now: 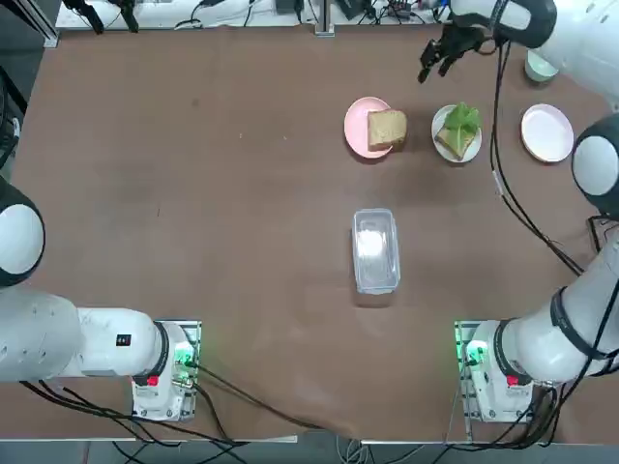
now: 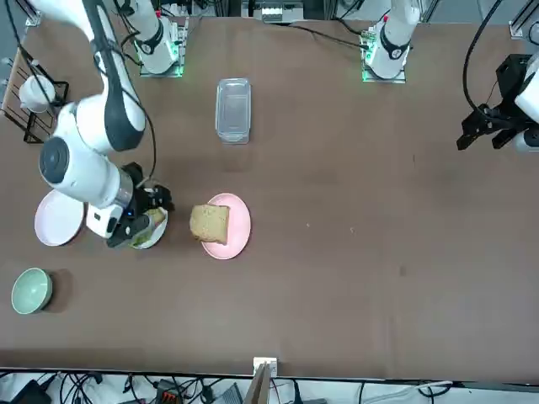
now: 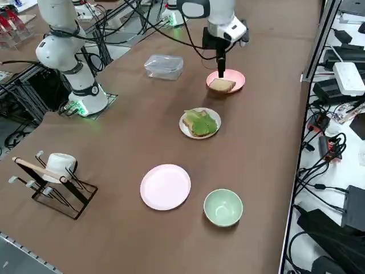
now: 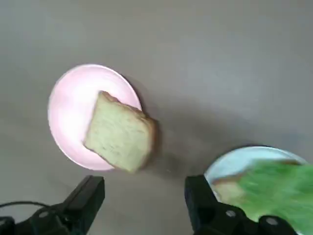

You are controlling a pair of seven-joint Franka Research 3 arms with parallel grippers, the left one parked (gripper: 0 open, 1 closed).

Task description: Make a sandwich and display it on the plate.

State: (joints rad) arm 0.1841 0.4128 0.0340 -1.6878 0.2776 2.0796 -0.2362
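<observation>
A: Overhead, what do you see?
B: The right gripper (image 1: 437, 56) hangs spread and empty near the table's far edge. The white plate (image 1: 443, 124) sits toward the far right, carrying a bread slice (image 1: 451, 142) topped with lettuce (image 1: 463, 120). Left of it a pink plate (image 1: 360, 126) bears a second slice (image 1: 387, 129), which overhangs its rim.
A: And facing the robot?
B: The arm covers most of the white plate (image 2: 157, 232). The pink plate (image 2: 236, 227) lies just beside it, and a clear box (image 2: 233, 109) sits nearer the bases.
A: From the side?
B: The gripper (image 3: 220, 72) points down above the gap between the pink and white plates; the lettuce (image 3: 201, 121) lies on the white plate (image 3: 185, 124).
A: The wrist camera?
B: Both fingers (image 4: 85, 198) stand apart, holding nothing. Between them shows bare table (image 4: 215, 68), with the loose slice (image 4: 120, 138) and the lettuce (image 4: 274, 188) on either side.
</observation>
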